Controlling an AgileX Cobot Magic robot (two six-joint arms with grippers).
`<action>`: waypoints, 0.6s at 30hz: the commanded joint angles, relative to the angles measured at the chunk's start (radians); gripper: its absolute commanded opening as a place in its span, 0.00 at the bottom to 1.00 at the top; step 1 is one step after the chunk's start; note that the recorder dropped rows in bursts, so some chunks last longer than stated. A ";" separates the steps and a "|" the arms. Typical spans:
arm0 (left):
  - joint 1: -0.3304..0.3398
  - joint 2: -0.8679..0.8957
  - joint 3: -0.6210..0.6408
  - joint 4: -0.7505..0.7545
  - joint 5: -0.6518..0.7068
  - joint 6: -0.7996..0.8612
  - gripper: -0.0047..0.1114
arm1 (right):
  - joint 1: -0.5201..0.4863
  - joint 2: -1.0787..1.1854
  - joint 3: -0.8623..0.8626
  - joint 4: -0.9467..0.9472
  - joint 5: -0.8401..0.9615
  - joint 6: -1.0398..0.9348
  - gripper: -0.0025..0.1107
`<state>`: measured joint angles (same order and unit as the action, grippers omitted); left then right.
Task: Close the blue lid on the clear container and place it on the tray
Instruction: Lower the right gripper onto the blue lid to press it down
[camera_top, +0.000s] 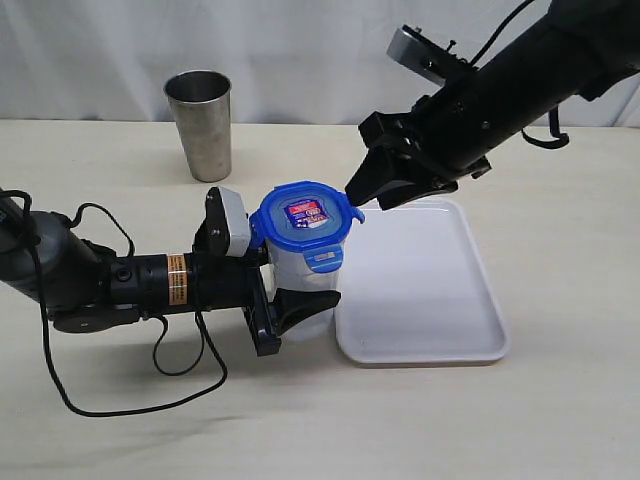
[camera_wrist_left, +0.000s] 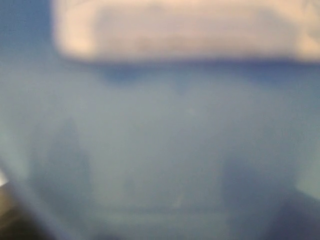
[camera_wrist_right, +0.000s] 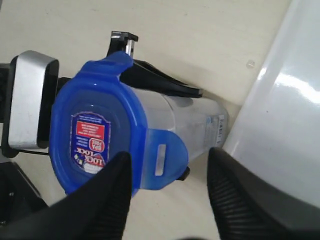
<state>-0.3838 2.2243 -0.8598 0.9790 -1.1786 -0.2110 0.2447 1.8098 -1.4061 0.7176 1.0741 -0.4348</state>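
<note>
Clear container (camera_top: 300, 278), a tall translucent plastic canister capped by the glossy blue lid (camera_top: 305, 215) with a red-and-white sticker, stands upright on the pale matte table (camera_top: 560, 420) just beside the smooth white tray (camera_top: 440, 345), clamped by the left pincer (camera_top: 305, 300). Right pincer (camera_top: 362, 195) hangs spread apart at the lid's edge. The left wrist view is a blue blur. A steel tumbler (camera_top: 200, 120) stands behind, before a white curtain (camera_top: 300, 50).

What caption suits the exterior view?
Left gripper clamps the tall clear plastic container, blue snap-flap lid on top, beside the white rectangular tray; open right gripper by its edge.
</note>
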 joint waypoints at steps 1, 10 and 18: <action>-0.001 0.001 -0.003 -0.007 0.044 0.004 0.04 | 0.003 0.015 0.005 0.073 -0.011 -0.073 0.40; -0.001 0.001 -0.003 -0.007 0.044 0.004 0.04 | 0.003 0.060 0.005 0.135 0.029 -0.156 0.39; -0.001 0.001 -0.003 -0.007 0.044 0.004 0.04 | 0.003 0.124 0.005 0.160 0.090 -0.144 0.39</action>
<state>-0.3838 2.2243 -0.8598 0.9790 -1.1786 -0.2129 0.2447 1.8982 -1.4061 0.8705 1.1182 -0.5750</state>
